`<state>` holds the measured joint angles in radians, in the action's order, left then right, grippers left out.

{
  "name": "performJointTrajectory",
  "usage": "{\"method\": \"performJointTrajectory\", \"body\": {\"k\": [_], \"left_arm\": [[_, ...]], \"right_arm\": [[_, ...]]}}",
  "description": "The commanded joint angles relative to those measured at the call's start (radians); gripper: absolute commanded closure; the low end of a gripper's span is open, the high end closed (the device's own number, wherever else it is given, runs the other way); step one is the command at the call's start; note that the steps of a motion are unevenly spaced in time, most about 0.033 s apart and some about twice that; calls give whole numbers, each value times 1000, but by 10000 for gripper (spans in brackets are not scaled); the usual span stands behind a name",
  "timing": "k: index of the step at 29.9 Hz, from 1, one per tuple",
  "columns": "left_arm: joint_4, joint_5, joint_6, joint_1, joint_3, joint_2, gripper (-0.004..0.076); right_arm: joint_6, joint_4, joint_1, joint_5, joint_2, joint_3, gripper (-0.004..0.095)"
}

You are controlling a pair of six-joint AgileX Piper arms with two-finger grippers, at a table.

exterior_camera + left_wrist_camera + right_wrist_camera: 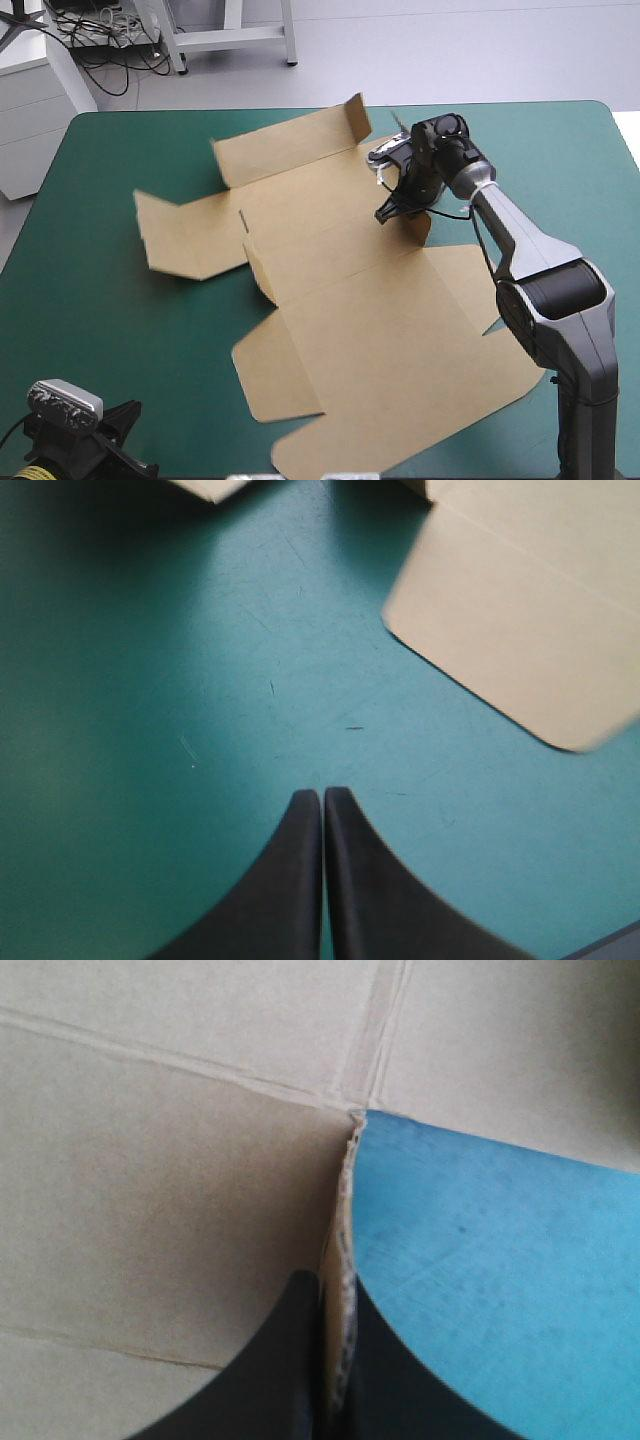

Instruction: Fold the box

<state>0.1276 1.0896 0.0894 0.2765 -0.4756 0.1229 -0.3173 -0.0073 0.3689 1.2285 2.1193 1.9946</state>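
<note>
Our right gripper (330,1282) pinches a raised side flap (418,224) of the box (350,300) while our left gripper (322,794) sits closed and empty, so we may drag the held sheet.

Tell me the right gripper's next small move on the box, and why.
Probably drag the whole box by the pinched flap: the right gripper is shut on that flap's edge, and the rest of the box lies mostly flat.
</note>
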Motion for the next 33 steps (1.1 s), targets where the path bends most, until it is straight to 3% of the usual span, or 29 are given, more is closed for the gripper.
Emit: {"method": "performJointTrajectory", "body": {"k": [1,15,30,33], "left_arm": [[8,-58,-6,5,-25,19,734],[8,-58,-6,5,-25,19,734],[8,-58,-6,5,-25,19,734],[8,-58,-6,5,-25,19,734]], "right_arm": [[-188,-21,51,-21,-60,51,923],[-663,-47,302,-253,-46,74,923],[-726,-69,356,-283,-38,74,920],[-726,-69,356,-292,-38,74,877]]}}
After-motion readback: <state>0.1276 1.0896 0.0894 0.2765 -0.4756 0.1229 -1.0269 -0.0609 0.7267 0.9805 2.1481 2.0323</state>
